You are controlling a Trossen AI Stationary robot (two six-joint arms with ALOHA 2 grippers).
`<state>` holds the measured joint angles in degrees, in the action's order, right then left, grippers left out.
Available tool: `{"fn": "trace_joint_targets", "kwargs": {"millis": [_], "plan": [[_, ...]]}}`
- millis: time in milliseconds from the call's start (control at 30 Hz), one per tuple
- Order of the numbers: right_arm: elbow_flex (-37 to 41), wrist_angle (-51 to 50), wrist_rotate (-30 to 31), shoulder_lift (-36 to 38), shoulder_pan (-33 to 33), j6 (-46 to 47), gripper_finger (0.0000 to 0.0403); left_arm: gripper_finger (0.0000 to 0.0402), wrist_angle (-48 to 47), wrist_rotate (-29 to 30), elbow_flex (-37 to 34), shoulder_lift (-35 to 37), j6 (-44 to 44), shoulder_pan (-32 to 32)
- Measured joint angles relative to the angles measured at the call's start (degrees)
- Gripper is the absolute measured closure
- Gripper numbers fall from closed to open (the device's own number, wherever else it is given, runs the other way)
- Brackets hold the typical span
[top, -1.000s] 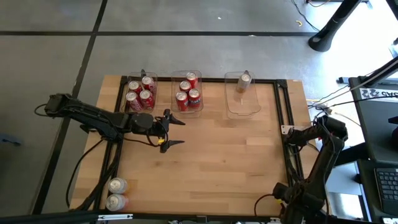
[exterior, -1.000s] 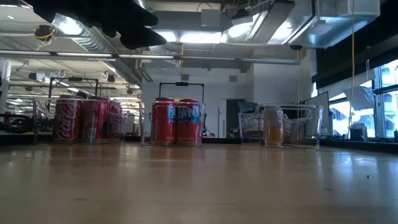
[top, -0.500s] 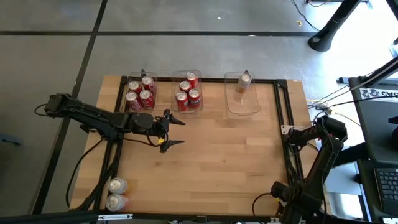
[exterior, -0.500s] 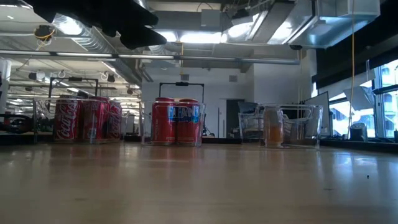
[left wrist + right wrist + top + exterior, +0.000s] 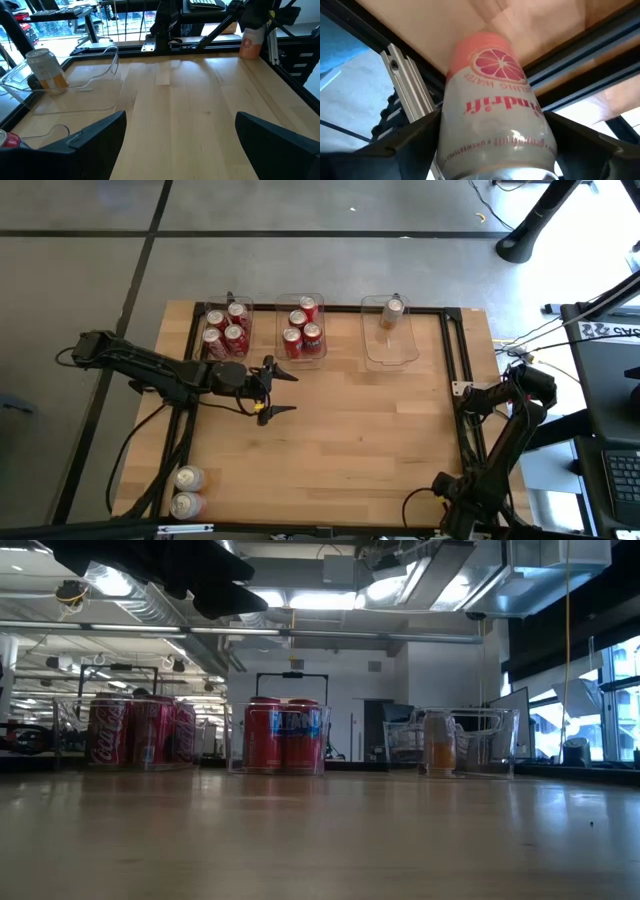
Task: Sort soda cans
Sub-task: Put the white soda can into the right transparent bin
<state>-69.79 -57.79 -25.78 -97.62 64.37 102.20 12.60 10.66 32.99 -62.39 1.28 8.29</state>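
Grapefruit can [image 5: 495, 115] clamped in right gripper [image 5: 495, 150]; left gripper [image 5: 275, 391] spread.

Glossy metal cans [image 5: 302, 328], clear plastic bins [image 5: 391, 352], smooth wooden table [image 5: 360, 430].

Red soda cans [image 5: 225, 328] upright in bins [image 5: 388, 348], two silver cans [image 5: 187, 491] at table corner.

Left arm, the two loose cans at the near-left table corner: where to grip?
Both cans stand upright, silver tops up, side by side. Take the one nearer the left gripper first: come from above and close on the side wall, fingers off the side facing its neighbour. The gripper is already open.
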Motion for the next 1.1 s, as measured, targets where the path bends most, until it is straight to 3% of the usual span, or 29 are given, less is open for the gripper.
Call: {"fn": "trace_joint_targets", "kwargs": {"millis": [200,367,700,933,1100], "plan": [[0.17,1.68,0.1,-0.37,0.05,0.1,0.0065,0.0039,0.03,0.0,0.0,0.0,-0.01,0.0],[0.17,1.38,-0.35,-0.28,0.04,2.2,0.0115,0.0039,0.02,0.0,0.0,0.0,0.0,0.0],[0.14,-2.18,0.95,0.55,-5.95,-2.81,0.0117,0.0039,0.04,0.0,0.0,0.0,-0.12,0.0],[-5.39,-17.1,11.42,0.94,-13.8,-17.81,0.0117,0.0039,0.06,0.0,0.0,0.0,-0.36,0.0],[-12.04,-27.53,22.35,1.01,-20.29,-27.78,0.0117,0.0039,0.06,0.0,0.0,0.0,-0.32,0.0]]}}
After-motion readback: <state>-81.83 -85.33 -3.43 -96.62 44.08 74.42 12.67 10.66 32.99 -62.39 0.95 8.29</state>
